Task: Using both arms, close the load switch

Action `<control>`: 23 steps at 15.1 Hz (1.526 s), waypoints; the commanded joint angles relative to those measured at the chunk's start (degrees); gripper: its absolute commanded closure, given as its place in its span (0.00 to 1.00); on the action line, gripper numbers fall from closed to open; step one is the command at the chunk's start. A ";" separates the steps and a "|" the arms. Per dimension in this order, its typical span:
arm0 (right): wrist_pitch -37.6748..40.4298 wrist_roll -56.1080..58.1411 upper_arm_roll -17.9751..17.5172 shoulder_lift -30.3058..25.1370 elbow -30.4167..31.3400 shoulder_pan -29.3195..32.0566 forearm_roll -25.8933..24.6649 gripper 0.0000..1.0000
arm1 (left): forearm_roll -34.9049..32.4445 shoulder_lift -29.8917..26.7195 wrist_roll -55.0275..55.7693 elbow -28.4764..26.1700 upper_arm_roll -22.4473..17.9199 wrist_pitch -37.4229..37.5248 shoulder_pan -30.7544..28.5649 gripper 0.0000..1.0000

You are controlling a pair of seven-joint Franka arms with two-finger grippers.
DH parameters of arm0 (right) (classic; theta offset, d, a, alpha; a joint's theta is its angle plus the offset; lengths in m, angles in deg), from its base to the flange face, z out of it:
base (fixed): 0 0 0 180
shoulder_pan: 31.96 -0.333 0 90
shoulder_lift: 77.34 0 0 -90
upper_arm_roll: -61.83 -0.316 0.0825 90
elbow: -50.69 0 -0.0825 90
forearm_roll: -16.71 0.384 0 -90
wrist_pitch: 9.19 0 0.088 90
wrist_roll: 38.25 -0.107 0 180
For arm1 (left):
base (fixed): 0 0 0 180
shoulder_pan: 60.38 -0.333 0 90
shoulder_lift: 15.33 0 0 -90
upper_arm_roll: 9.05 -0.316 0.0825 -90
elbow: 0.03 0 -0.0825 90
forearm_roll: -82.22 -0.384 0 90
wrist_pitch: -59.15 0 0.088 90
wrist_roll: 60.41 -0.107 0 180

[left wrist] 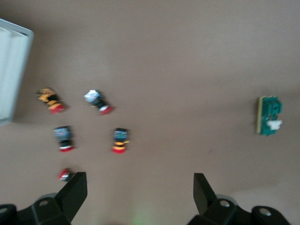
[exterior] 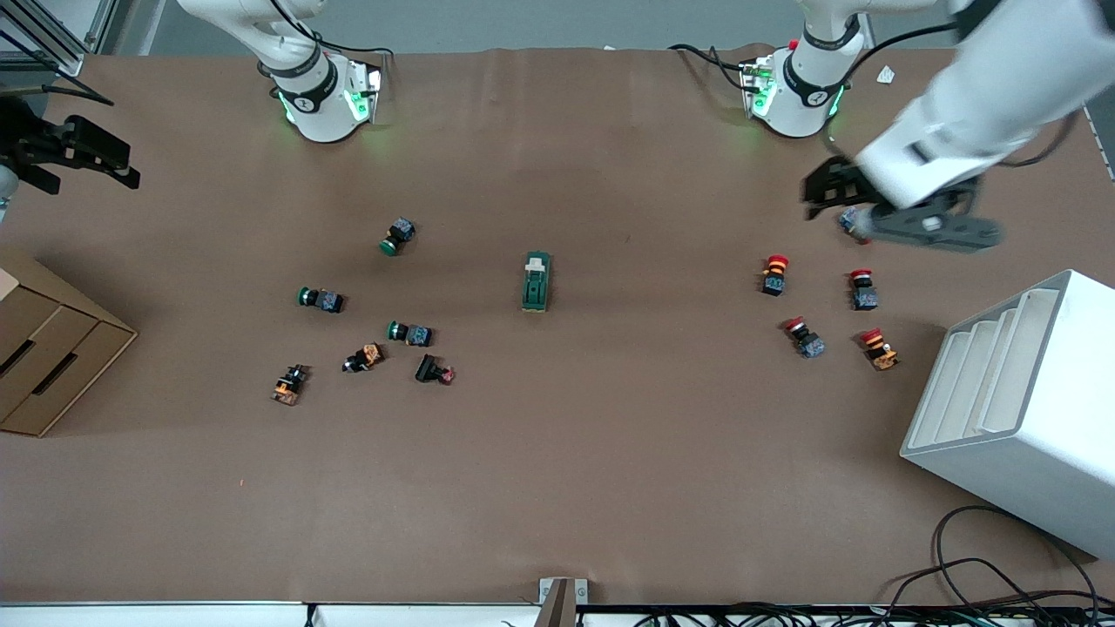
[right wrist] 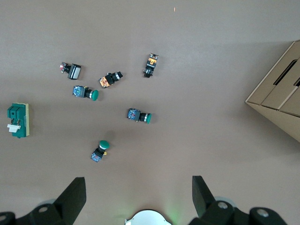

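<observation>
Right now my left hand [exterior: 836, 205] hangs spread wide and empty over the red push-buttons [exterior: 774, 273] at the left arm's end of the bench [exterior: 610, 453]. My right hand [exterior: 78, 157] waits above the right arm's end, fingers wide apart, holding nothing. Between both button clusters, mid-bench, lies the green load switch [exterior: 536, 281], its cream lever toward the bases.

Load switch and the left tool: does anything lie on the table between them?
In the front view, only bare table lies between the load switch and the left tool; the red push-buttons sit just nearer the camera.
</observation>
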 commanded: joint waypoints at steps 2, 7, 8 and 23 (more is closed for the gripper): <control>-0.26 1.01 -0.48 -1.63 0.97 1.02 0.20 0.00 | -0.10 3.50 14.14 -3.59 8.34 -7.51 1.06 0.00; -0.70 0.39 -0.30 -0.22 0.62 1.28 0.11 0.00 | -4.64 7.71 34.52 -11.06 9.06 -22.08 12.29 0.00; -0.96 0.48 -0.30 0.39 0.62 1.28 0.11 0.00 | -6.50 9.82 38.92 -11.60 9.06 -24.90 14.76 0.00; -14.50 -2.12 0.23 17.79 1.23 0.68 1.17 0.00 | -51.22 31.02 80.87 -12.65 9.06 -41.81 34.89 0.03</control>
